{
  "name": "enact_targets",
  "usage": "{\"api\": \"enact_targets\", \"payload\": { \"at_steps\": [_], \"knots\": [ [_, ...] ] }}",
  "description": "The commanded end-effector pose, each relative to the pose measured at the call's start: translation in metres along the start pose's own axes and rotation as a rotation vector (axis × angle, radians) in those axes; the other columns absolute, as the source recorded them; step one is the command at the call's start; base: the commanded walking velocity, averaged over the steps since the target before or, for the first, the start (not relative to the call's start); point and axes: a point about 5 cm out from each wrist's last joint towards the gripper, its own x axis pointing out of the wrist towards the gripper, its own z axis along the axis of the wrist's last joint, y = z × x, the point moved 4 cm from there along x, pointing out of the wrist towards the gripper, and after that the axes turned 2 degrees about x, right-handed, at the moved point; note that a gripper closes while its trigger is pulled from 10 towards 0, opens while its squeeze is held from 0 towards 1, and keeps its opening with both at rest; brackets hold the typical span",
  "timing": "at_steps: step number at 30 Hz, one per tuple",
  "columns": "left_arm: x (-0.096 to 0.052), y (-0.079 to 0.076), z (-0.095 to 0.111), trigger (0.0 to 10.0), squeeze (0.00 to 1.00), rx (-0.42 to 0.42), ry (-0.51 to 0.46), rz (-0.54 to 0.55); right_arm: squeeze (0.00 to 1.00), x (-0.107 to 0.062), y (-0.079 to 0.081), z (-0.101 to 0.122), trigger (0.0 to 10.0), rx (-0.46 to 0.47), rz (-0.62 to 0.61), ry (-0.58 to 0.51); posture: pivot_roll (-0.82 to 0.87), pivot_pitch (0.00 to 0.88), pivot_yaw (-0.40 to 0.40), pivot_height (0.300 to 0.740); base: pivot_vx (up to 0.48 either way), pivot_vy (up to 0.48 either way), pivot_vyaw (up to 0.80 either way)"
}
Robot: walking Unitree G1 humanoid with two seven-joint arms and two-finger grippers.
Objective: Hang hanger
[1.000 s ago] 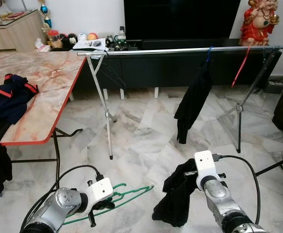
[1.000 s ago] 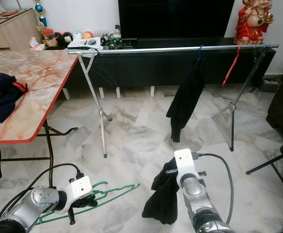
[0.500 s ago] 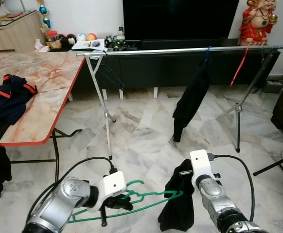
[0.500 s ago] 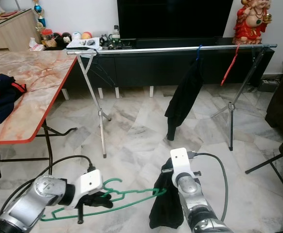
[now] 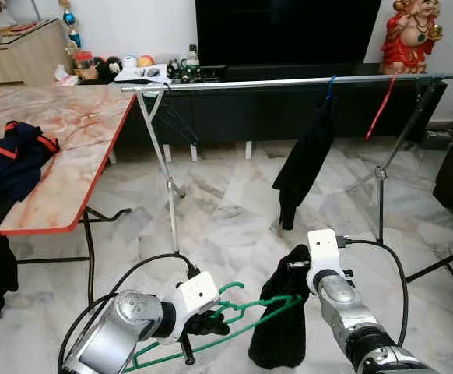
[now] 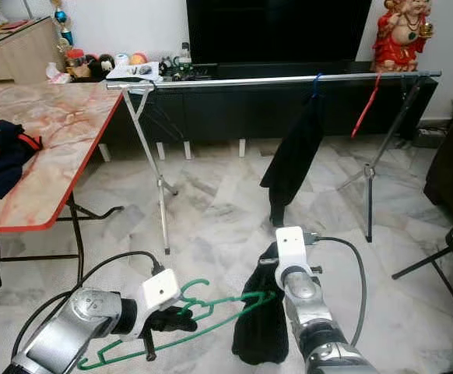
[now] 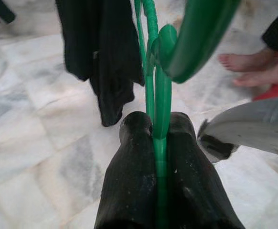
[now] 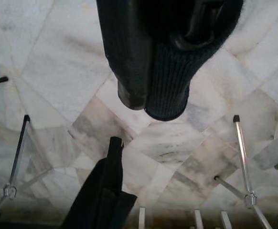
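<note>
Two grippers: both low over the marble floor point(image 5: 226, 226), near side.
left gripper point(image 5: 211, 323): fingers point(image 7: 129, 191) pinched tight on green hanger point(image 5: 242, 319).
green hanger: held roughly level, its far tip in front of the black garment point(image 5: 281, 331).
right gripper point(image 8: 153, 102): fingers clamped on a fold of the black garment, rest hanging below.
drying rack point(image 5: 289, 80): far side, carrying another dark garment point(image 5: 308, 160) and a red hanger point(image 5: 381, 109).
table point(image 5: 79, 140): left, dark jacket point(image 5: 8, 156) on it.
</note>
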Motion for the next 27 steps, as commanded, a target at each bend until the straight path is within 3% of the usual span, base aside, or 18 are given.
{"api": "enact_targets", "payload": {
  "at_steps": [1, 11, 14, 19, 24, 27],
  "knots": [
    [-0.003, 0.002, 0.003, 10.0, 0.00, 0.008, 0.015, 0.030, 0.00, 0.002, 0.003, 0.018, 10.0, 0.024, 0.002, -0.043, 0.12, 0.005, 0.024, 0.740, 0.000, 0.000, 0.00],
    [0.002, 0.005, 0.004, 10.0, 0.00, -0.048, 0.032, 0.103, 0.00, 0.000, 0.014, 0.002, 10.0, 0.147, 0.051, 0.020, 0.12, 0.011, 0.022, 0.740, 0.000, 0.000, 0.00],
    [0.002, 0.005, 0.007, 10.0, 0.00, -0.056, 0.026, 0.111, 0.00, -0.002, 0.024, -0.008, 10.0, 0.223, 0.110, 0.076, 0.12, 0.012, 0.021, 0.740, 0.000, 0.000, 0.00],
    [0.002, 0.007, 0.011, 10.0, 0.00, -0.077, 0.012, 0.131, 0.00, -0.006, 0.040, -0.011, 10.0, 0.242, 0.215, 0.107, 0.12, 0.015, 0.018, 0.740, 0.000, 0.000, 0.00],
    [0.003, 0.009, 0.012, 10.0, 0.00, -0.088, 0.011, 0.143, 0.00, -0.006, 0.039, -0.010, 10.0, 0.280, 0.217, 0.109, 0.12, 0.016, 0.018, 0.740, 0.000, 0.000, 0.00],
    [0.003, 0.011, 0.012, 10.0, 0.00, -0.106, 0.010, 0.160, 0.00, -0.008, 0.038, -0.004, 10.0, 0.354, 0.215, 0.096, 0.11, 0.016, 0.019, 0.740, 0.000, 0.000, 0.00]
  ]
}}
